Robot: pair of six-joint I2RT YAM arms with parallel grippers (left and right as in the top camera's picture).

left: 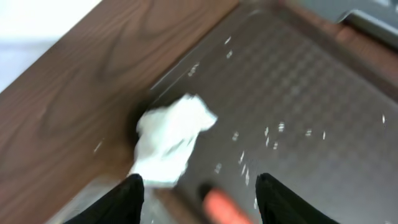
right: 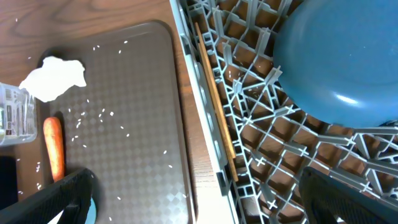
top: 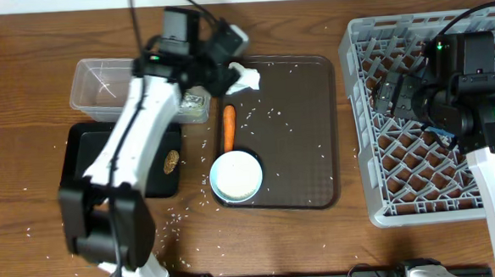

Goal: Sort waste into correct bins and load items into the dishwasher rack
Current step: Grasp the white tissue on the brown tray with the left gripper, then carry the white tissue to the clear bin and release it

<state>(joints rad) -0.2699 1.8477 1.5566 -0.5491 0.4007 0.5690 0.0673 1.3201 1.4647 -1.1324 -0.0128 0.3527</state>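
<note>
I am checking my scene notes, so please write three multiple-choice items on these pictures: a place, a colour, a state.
1. Where does the tissue lie? A. in the tub B. at a corner of the brown tray C. in the bowl
2. What colour is the plate in the rack? A. blue B. red C. yellow
3. How is the left tool? A. open, empty B. shut on the tissue C. shut on the carrot
Answers: 1 B, it lies at the tray's rim; 2 A, the right wrist view shows it blue; 3 A, its fingers stand apart.
</note>
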